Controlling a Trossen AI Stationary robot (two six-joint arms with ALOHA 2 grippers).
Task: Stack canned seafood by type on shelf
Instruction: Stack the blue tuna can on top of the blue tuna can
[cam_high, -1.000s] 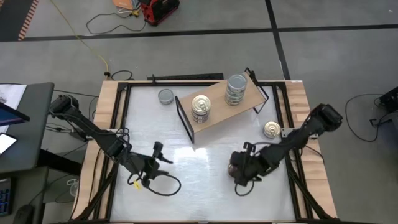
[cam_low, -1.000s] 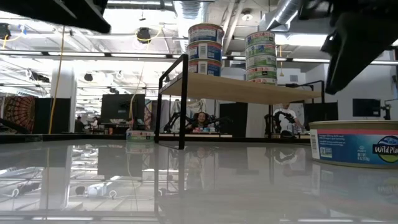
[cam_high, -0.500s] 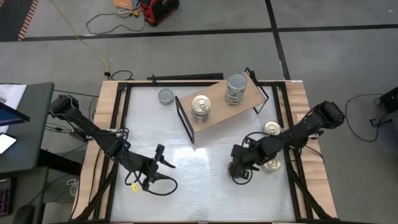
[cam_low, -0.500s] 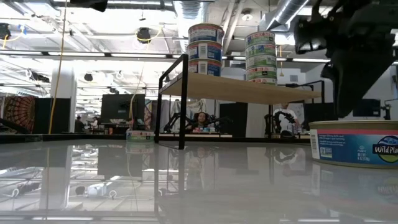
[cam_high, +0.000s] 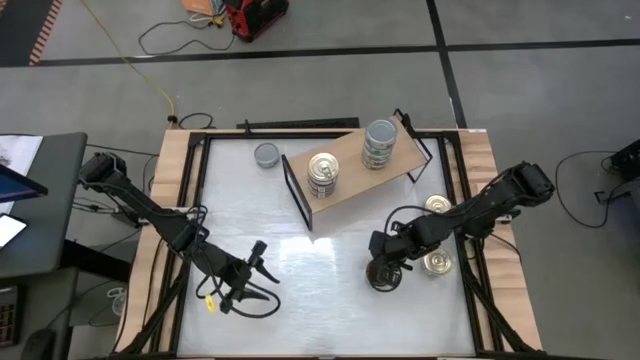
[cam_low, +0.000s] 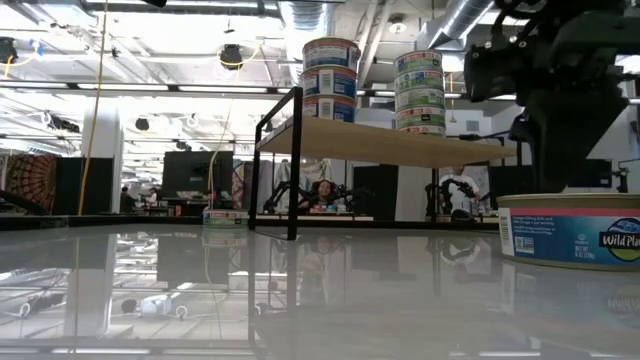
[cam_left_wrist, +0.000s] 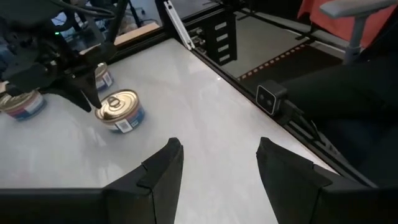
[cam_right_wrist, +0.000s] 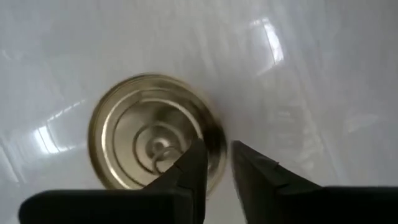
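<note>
A gold-lidded tin (cam_right_wrist: 152, 149) sits flat on the white tabletop (cam_high: 320, 300) at about 5 o'clock from the table's middle, directly under the right gripper (cam_high: 385, 272). In the right wrist view the two dark fingers (cam_right_wrist: 193, 165) stand close together with only a thin gap, over the tin's rim; they are not clamped on it, and whether they touch the lid cannot be told.

Two more gold-topped tins lie at 3 and 1 o'clock of that one: a near tin (cam_high: 437, 264) just beside the right arm, and a far tin (cam_high: 436, 206) close to the table's right rail.

The shelf (cam_high: 355, 165) stands at 12 o'clock, set at an angle, and carries two stacks: a gold-topped stack (cam_high: 322, 173) and a grey-topped stack (cam_high: 380, 142). A lone grey tin (cam_high: 266, 155) rests on the tabletop at 10 o'clock, just beside the shelf's left end.

The left gripper (cam_high: 255, 272) waits at 7 o'clock, its fingers (cam_left_wrist: 163, 171) apart and holding nothing.
</note>
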